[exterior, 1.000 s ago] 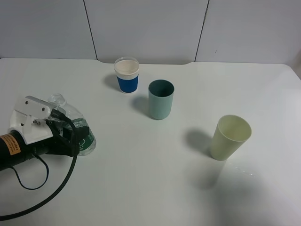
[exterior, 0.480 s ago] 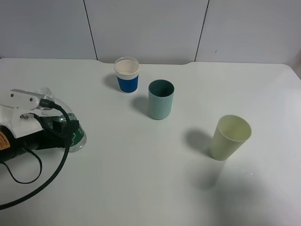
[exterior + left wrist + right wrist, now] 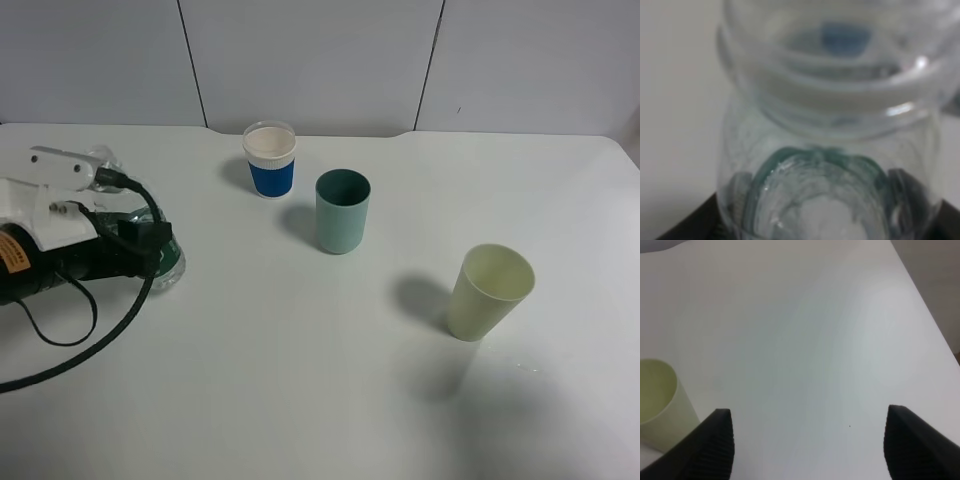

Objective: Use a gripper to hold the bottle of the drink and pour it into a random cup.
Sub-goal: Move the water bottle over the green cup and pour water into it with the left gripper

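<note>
Exterior high: at the left edge of the frame the left gripper (image 3: 140,250) pinches the bottle (image 3: 168,270) around its green band; thin, light, crushable plastic, so this mid-body hold suits. Smooth white table (image 3: 330,400), grey panel wall (image 3: 310,60) behind. Left wrist: the uncapped bottle (image 3: 830,150) fills the view. Right wrist: right gripper (image 3: 807,442) spread wide, empty, near the pale cup (image 3: 657,400)

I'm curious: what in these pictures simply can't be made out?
High view: the bottle is mostly hidden behind the left fingers.
Left wrist view: the bottle fills the blurred picture, so how much drink it holds is unclear.
Right wrist view: the pale cup is cut off by the picture's edge.
</note>
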Tool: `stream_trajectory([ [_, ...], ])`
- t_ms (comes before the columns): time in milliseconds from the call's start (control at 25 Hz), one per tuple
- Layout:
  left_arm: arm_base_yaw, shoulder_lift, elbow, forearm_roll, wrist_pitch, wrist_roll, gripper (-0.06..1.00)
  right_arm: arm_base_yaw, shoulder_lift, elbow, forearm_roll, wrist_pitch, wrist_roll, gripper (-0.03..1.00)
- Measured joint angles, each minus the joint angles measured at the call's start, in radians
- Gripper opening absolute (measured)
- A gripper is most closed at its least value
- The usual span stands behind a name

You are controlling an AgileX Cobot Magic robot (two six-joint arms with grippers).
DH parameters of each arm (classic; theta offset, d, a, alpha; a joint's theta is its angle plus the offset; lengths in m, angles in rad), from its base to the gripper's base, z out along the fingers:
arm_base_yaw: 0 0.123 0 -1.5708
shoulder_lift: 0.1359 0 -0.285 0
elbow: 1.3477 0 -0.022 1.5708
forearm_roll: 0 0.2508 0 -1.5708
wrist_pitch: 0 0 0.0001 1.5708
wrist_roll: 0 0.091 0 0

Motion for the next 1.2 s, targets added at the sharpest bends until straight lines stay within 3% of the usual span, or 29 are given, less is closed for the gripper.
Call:
stream_trajectory([
  [280, 0.000, 0.001, -0.175, 0.002, 0.273, 0.054, 0.54, 0.000, 0.000, 0.000, 0.000, 0.000, 0.000, 0.63],
  [760, 0.000, 0.003, -0.404, -0.023, 0.560, 0.094, 0.54, 0.000, 0.000, 0.000, 0.000, 0.000, 0.000, 0.63],
  [960, 0.000, 0.003, -0.472, -0.161, 0.647, 0.264, 0.54, 0.000, 0.000, 0.000, 0.000, 0.000, 0.000, 0.63],
  [1200, -0.048, 0.003, -0.480, -0.503, 0.650, 0.655, 0.54, 0.000, 0.000, 0.000, 0.000, 0.000, 0.000, 0.63],
])
